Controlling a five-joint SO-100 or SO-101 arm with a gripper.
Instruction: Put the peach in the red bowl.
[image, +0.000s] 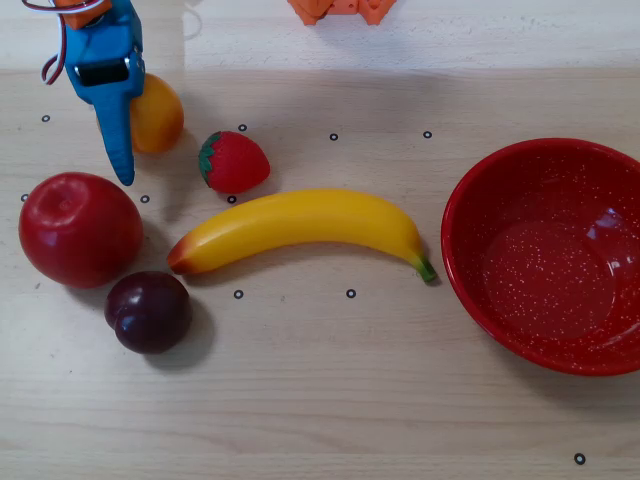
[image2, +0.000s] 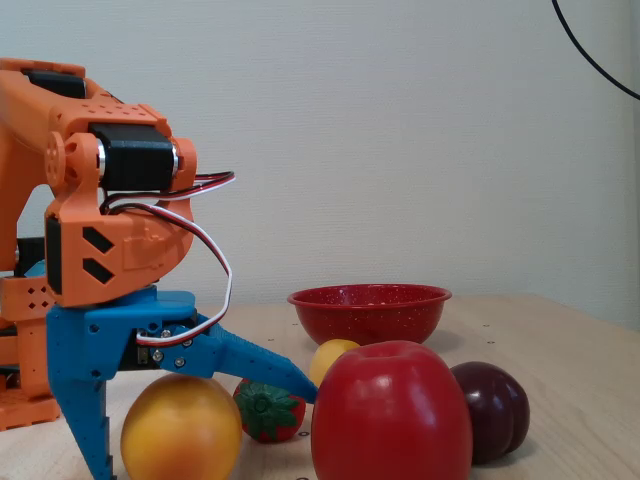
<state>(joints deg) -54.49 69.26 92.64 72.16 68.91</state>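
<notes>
Peach: the peach (image: 157, 112) sat at the top left of the overhead view, on the bench (image: 320, 400), well apart from the red bowl (image: 470, 250) at the right edge.
Fingers: I had the gripper (image2: 185, 425) spread wide and straddling the peach (image2: 181, 427); in the fixed view one finger stood down at its left side and the other slanted over its right. I could not tell whether either finger touched it; nothing was held.
Handling: I judged it a light, hard plastic toy with a smooth, rounded skin, likely to squirt out of a pinch placed off-centre. It looked sturdy enough for a firm squeeze.
Hold: I would have closed across its widest part, fingers on opposite sides, low enough to cradle the curve.
Neighbours: a strawberry (image: 234, 162) lay just right of the peach in the overhead view, an apple (image: 79, 228) below it, a plum (image: 149, 311) lower down, and a banana (image: 300, 227) stretched across the middle.
In the way: the strawberry and banana lay between the peach and the bowl, so I reckoned a lift above them was needed before crossing. The bowl was empty.
</notes>
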